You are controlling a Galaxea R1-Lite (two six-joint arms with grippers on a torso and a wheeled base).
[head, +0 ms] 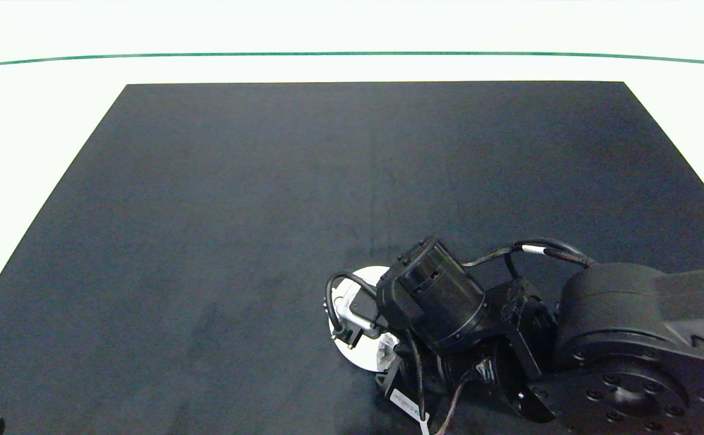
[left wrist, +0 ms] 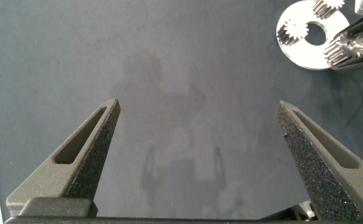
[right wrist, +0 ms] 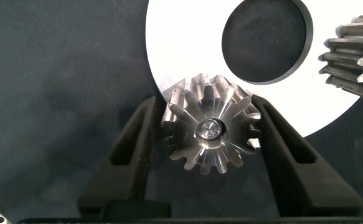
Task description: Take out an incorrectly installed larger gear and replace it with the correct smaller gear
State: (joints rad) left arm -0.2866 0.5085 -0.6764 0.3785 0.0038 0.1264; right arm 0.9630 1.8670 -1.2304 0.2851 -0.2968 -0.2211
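Observation:
The larger gear [right wrist: 209, 134], shiny with long pointed teeth and a pin in its centre, sits at the rim of a round silver plate [right wrist: 187, 43] that has a big round hole. My right gripper [right wrist: 207, 104] is shut on it, one finger against each side. A smaller gear [right wrist: 355, 56] with finer teeth stands on the plate beside it. In the left wrist view the plate [left wrist: 312, 55] lies far off with two small gears [left wrist: 293, 31] [left wrist: 328, 6] and the gripped gear [left wrist: 344, 50]. My left gripper [left wrist: 197, 118] hangs open over bare mat, holding nothing.
A black mat [head: 267, 211] covers the table, with white table surface [head: 38, 121] around it. The right arm [head: 599, 338] reaches in from the lower right and hides most of the plate [head: 369, 275] in the head view.

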